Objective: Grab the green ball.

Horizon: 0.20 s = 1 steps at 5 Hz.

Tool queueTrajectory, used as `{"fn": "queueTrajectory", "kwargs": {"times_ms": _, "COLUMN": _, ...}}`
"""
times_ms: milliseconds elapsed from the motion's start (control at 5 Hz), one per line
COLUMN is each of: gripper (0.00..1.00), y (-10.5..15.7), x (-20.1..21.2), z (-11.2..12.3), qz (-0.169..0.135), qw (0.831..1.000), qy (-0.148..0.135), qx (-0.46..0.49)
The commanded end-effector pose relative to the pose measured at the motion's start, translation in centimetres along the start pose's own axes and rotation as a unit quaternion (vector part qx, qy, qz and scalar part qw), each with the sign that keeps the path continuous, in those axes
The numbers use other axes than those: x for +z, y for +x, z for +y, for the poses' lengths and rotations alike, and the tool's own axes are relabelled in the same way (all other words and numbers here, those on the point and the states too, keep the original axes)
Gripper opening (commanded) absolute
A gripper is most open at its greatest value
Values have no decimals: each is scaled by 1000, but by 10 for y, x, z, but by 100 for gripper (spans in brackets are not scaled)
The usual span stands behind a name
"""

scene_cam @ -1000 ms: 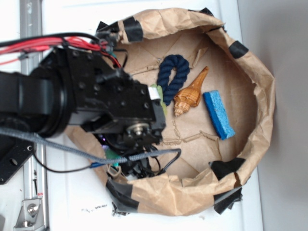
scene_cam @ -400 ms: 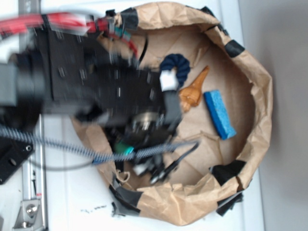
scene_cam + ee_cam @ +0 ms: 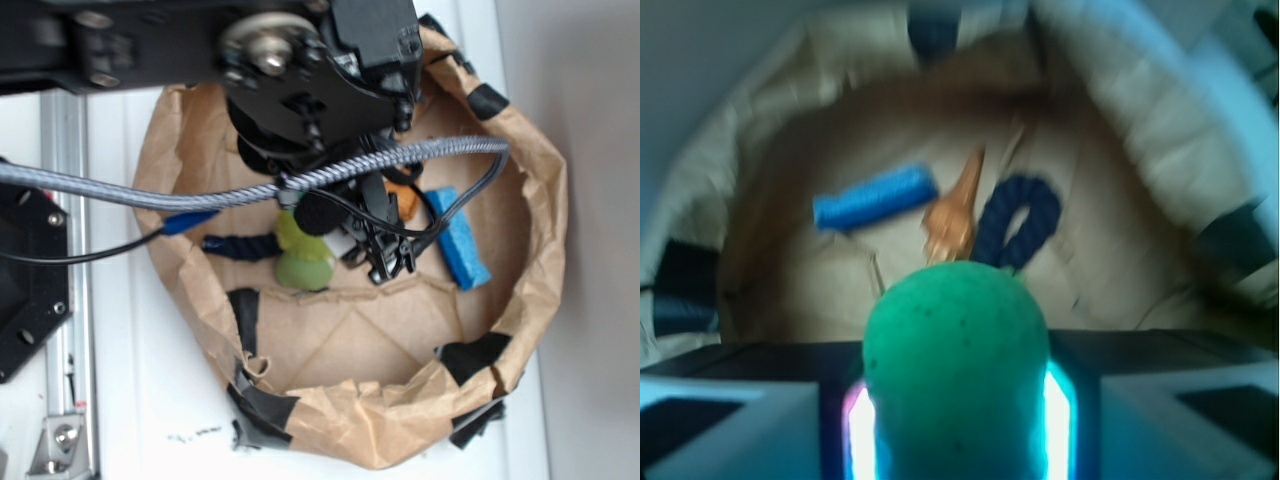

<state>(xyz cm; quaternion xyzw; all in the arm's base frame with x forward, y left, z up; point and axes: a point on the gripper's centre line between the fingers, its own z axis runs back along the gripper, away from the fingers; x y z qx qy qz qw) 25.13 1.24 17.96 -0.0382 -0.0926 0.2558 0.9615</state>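
My gripper point(image 3: 956, 400) is pinched on the green ball point(image 3: 955, 365), which sits between my fingers, squeezed at its widest sides; it looks light, smooth and likely slippery, so I'd grip firmly

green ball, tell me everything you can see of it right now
The green ball fills the lower middle of the wrist view: a smooth, matte, teal-green sphere with faint dark specks. It sits between the gripper fingers, whose lit pads press its left and right sides, so it looks gripped. Its underside is cut off by the frame. Beyond it, the paper-lined basket's floor shows blurred. In the exterior view the arm hides the ball.
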Motion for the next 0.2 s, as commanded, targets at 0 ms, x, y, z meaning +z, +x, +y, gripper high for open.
{"fn": "queueTrajectory", "kwargs": {"times_ms": 0, "gripper": 0, "y": 0, "x": 13, "z": 11, "qz": -37, "qw": 999, "qy": -11, "qx": -12}}
